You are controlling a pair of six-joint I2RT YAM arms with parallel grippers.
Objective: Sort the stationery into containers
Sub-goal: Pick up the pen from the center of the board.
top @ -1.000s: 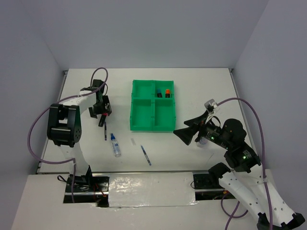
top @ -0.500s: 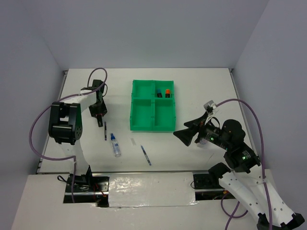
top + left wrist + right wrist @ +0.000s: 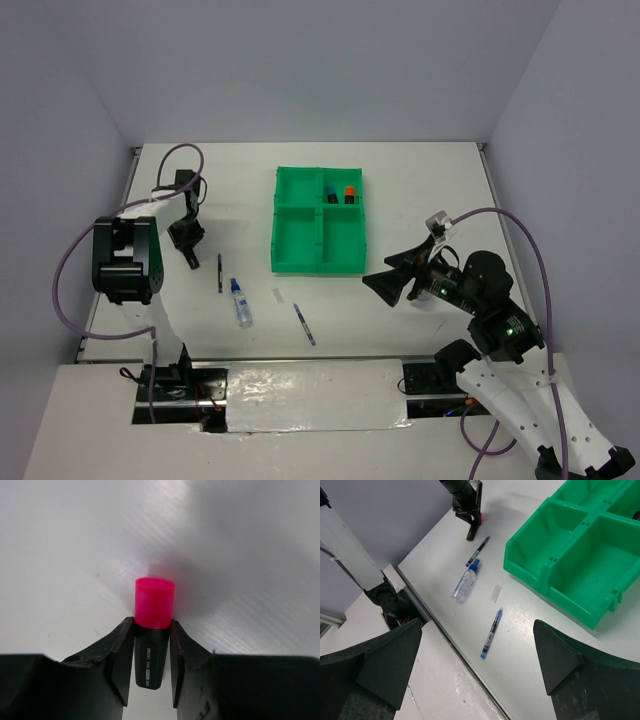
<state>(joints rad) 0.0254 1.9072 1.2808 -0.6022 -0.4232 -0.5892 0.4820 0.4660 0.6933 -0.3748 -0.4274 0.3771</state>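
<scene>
Pinching a pink-capped black marker (image 3: 155, 602) in the left gripper (image 3: 151, 623), cap toward the white table (image 3: 420, 190), well left of the green tray (image 3: 297, 245). Holding the right gripper (image 3: 480, 670) spread wide near the tray's near right corner. With a black pen (image 3: 219, 272), small bottle (image 3: 241, 303) and blue pen (image 3: 304, 324) loose on the table, and two markers (image 3: 350, 193) in the tray's far right compartment.

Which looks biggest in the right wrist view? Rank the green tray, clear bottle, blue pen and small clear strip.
1. green tray, by far.
2 and 3. clear bottle and blue pen: too close to rank; the pen is slightly longer and nearer the camera, the bottle thicker.
4. small clear strip.
</scene>
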